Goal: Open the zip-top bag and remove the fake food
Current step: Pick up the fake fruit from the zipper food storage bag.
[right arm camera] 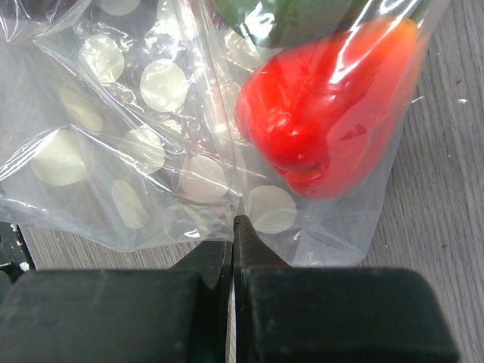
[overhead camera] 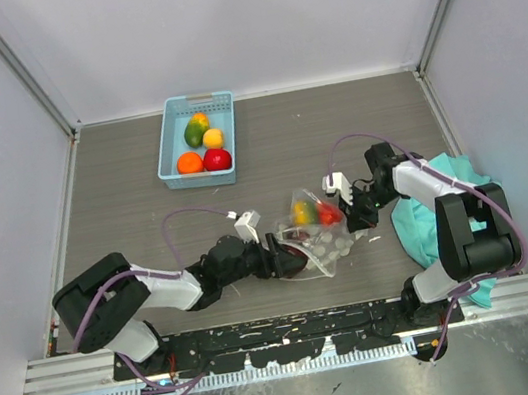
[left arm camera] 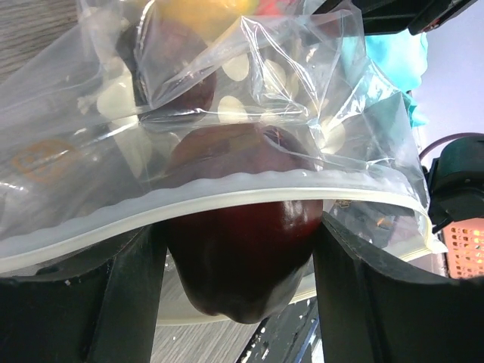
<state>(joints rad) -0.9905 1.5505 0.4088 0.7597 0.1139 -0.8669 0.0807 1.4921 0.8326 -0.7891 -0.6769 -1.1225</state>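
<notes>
The right claw has its two black fingers pressed together, pinching the lower edge of the clear, white-dotted zip-top bag. Inside the bag a glossy red pepper lies just below a dark green piece. Grey wood-grain bench shows at right.

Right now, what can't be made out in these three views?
- Right wrist view: the green plastic piece in the clear dotted zip-top bag is cut off by the top edge.
- Left wrist view: the yellow plastic piece, above the dark red glossy fruit, is cut off by the top edge.
- Top view: how many pieces are in the bag; crumpled plastic covers them and they are small.
</notes>
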